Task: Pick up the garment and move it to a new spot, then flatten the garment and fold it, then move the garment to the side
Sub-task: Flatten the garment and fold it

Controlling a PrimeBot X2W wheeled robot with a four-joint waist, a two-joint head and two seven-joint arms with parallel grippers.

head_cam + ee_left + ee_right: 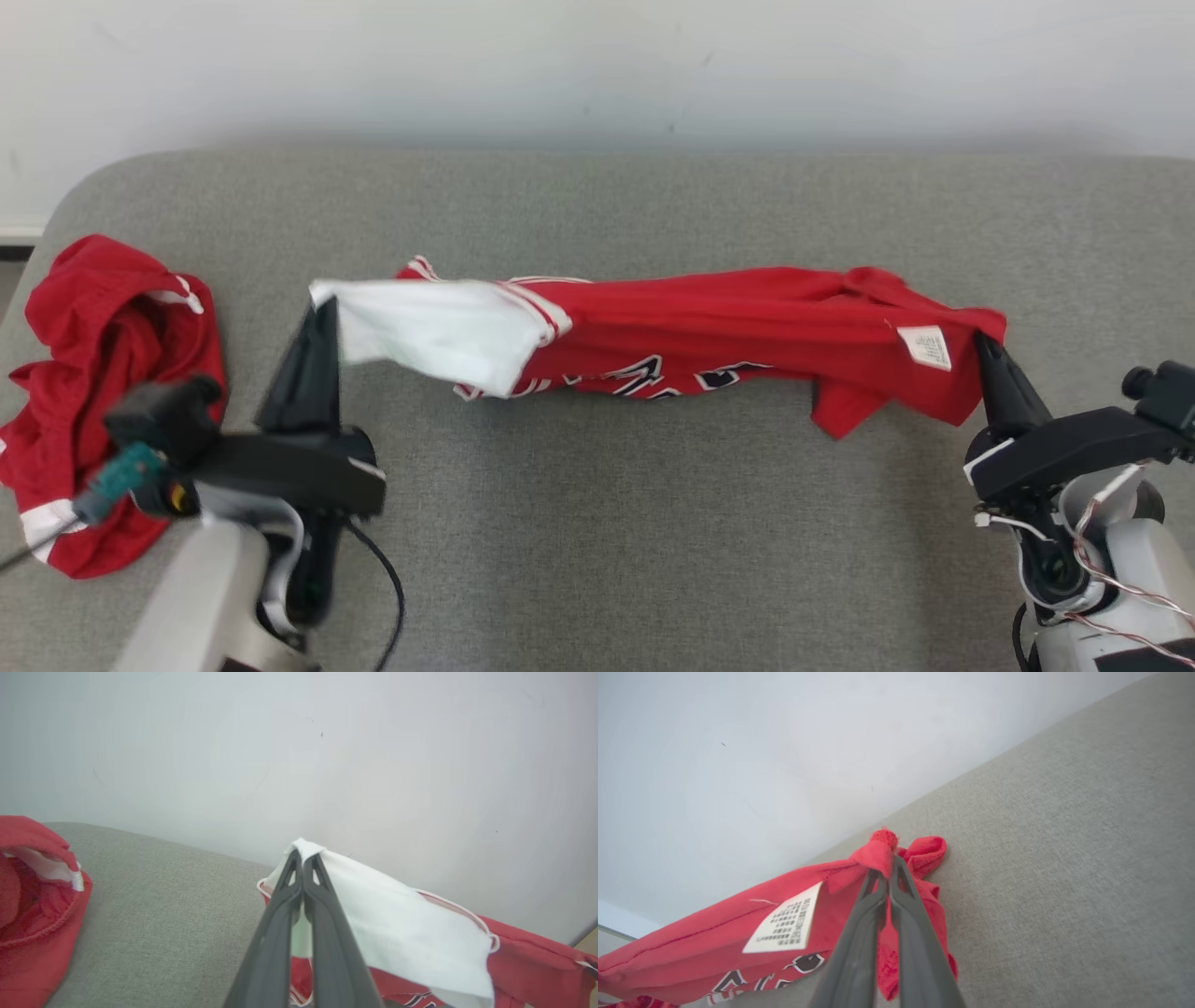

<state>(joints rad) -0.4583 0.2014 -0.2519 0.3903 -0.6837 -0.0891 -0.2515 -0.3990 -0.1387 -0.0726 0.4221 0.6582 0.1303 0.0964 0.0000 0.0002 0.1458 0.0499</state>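
Note:
A red garment (719, 331) with a white end panel, dark lettering and a white care label hangs stretched between my two grippers above the grey table (597, 523). My left gripper (322, 308) is shut on the white end; the left wrist view has white cloth (397, 919) pinched at the gripper's (302, 856) tips. At the other side, my right gripper (982, 342) is shut on the red end beside the label. The right wrist view shows red fabric (691, 947) bunched around the gripper (888, 861).
A second crumpled red garment (103, 392) with white trim lies at the table's left edge; its folds (32, 905) are close on the left of the left wrist view. A white wall (597, 65) stands behind the table's far edge.

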